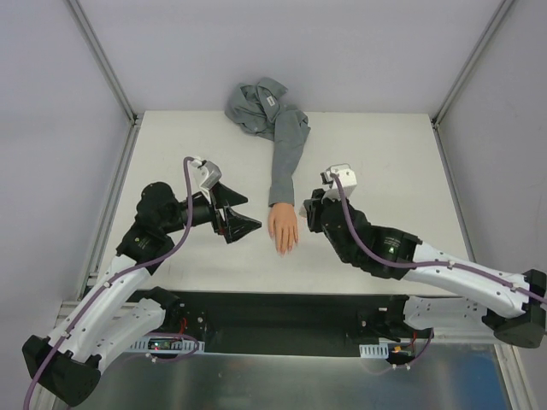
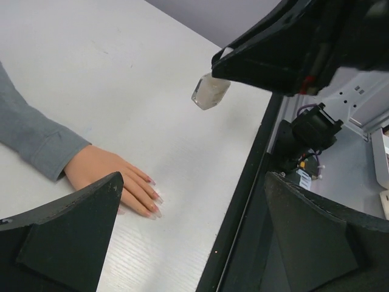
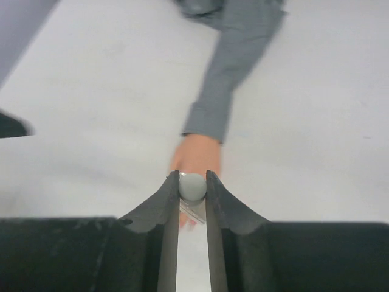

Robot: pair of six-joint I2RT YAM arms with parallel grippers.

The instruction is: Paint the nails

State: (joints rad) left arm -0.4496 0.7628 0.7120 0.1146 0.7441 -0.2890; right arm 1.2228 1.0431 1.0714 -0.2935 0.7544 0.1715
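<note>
nails: tiny pinkish nails [image 2: 157,199] on the fingertips of the peach skin-coloured mannequin hand [image 1: 283,229]; too small to resolve in the top view
location: flat, back of hand up, on the white table [image 1: 171,137], about mid-width, closer to the near edge than the far one
long axis: far-to-near along the table, in line with the grey fabric sleeve [image 1: 288,154], leaning slightly; wrist far, fingertips near
pointing: nails aimed at the near edge, toward the arm bases
sleeve end: joins a crumpled grey shirt bundle [image 1: 256,102] at the far edge
left gripper [image 1: 250,213]: spread wide, nothing between the black fingers [image 2: 61,237]; left of the hand, tips aimed at it, no contact
nails vs left gripper: just past one fingertip in the left wrist view, apart from it
right gripper [image 1: 308,212]: narrow, clamped on a small clear bottle with a rounded grey cap [image 3: 192,186]
bottle: tilted in the left wrist view [image 2: 211,91]; held well above the table
nails vs right gripper: just beside the hand on its right in the top view; in the right wrist view hand straight ahead of the jaws, fingertips partly visible just below the bottle, between the gripper fingers
contact hand/right gripper: none
</note>
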